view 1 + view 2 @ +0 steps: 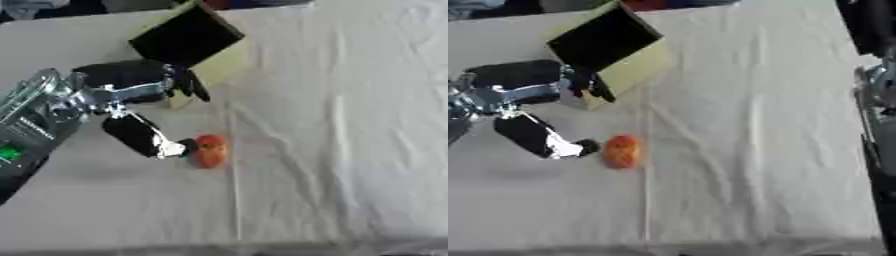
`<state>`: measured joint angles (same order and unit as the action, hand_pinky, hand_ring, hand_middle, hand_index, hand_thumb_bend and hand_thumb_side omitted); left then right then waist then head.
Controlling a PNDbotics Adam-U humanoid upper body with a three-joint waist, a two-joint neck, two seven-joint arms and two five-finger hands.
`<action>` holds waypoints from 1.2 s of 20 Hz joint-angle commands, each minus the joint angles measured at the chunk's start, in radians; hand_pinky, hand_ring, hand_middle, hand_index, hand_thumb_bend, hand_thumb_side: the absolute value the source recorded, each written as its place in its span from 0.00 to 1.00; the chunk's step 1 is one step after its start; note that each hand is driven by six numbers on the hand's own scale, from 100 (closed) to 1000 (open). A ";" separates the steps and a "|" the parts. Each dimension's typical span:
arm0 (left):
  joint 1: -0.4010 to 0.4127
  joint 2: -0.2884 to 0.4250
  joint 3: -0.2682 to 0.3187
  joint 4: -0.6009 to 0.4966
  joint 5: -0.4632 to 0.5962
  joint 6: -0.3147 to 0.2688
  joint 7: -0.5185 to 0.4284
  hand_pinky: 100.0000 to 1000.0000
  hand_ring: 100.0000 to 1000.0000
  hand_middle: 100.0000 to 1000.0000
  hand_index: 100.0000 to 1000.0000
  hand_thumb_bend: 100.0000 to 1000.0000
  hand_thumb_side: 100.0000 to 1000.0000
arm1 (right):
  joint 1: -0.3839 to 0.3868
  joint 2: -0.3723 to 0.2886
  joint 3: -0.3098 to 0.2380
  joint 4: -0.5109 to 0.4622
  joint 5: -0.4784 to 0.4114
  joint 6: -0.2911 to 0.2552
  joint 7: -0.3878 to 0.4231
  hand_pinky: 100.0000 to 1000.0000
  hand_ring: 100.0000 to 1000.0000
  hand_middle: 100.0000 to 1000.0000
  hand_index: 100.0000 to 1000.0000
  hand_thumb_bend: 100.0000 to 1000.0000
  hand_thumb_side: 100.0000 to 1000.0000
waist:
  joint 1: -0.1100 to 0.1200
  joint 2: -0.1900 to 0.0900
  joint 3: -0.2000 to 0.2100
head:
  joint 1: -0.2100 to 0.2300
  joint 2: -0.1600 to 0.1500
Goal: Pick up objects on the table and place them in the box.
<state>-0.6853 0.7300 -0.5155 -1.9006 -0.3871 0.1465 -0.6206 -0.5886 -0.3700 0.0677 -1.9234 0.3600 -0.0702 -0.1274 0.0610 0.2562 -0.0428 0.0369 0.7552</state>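
- Orange-red, rounded object (209,150): lies on the cloth-covered table (350,150), left of centre and nearer the left edge than the right, on the near side of the box. What the object is cannot be made out beyond colour and shape.
- Left hand (140,100): spread apart, holding nothing. The thumb (144,136) tip sits just beside or touching the object's left side; contact cannot be confirmed. The fingers (188,85) hang above, close to the box's near corner.
- Risk, roll-away: the object looks rounded. If the thumb pushes before the fingers come down on the opposite side, the object probably rolls toward the table's centre, out of the closing span.
- Risk, box contact: the fingers are very near the box wall. A closing or lifting motion that swings toward the far edge may knock or shift the box.
- Risk, cloth: a lengthwise fold (234,200) runs just to the right of the object. It may snag a fingertip or tilt the object as the hand closes.
- Box (188,42): yellow walls, dark inside, standing askew near the far-left corner with its opening facing up. Nothing lies between object and box except the hand itself.
- Right arm (872,90): visible only along the right edge in the right eye view; its hand does not show.
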 commanded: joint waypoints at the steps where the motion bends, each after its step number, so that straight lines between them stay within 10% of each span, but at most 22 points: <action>1: -0.005 0.011 0.030 -0.022 0.001 0.001 0.019 0.74 0.81 0.77 0.85 0.28 0.39 | -0.011 -0.008 -0.007 -0.010 -0.004 -0.004 0.004 0.81 0.69 0.55 0.79 0.00 0.95 | -0.001 -0.018 0.001 | -0.001 0.005; 11: 0.035 0.041 0.130 -0.099 0.001 -0.022 0.124 0.75 0.82 0.76 0.85 0.26 0.39 | -0.019 -0.022 -0.011 -0.014 0.001 -0.004 0.001 0.81 0.69 0.54 0.79 0.00 0.95 | 0.002 -0.004 0.009 | 0.008 0.011; 24: -0.012 -0.033 0.046 -0.007 -0.090 -0.028 0.033 0.75 0.83 0.77 0.86 0.36 0.47 | -0.016 -0.029 -0.012 -0.014 -0.009 -0.004 -0.003 0.81 0.69 0.54 0.79 0.00 0.95 | 0.008 0.012 0.010 | 0.011 -0.003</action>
<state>-0.6804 0.6917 -0.4700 -1.9159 -0.4666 0.1213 -0.5786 -0.5900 -0.3766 0.0619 -1.9234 0.3588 -0.0736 -0.1283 0.0718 0.2838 -0.0329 0.0492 0.7551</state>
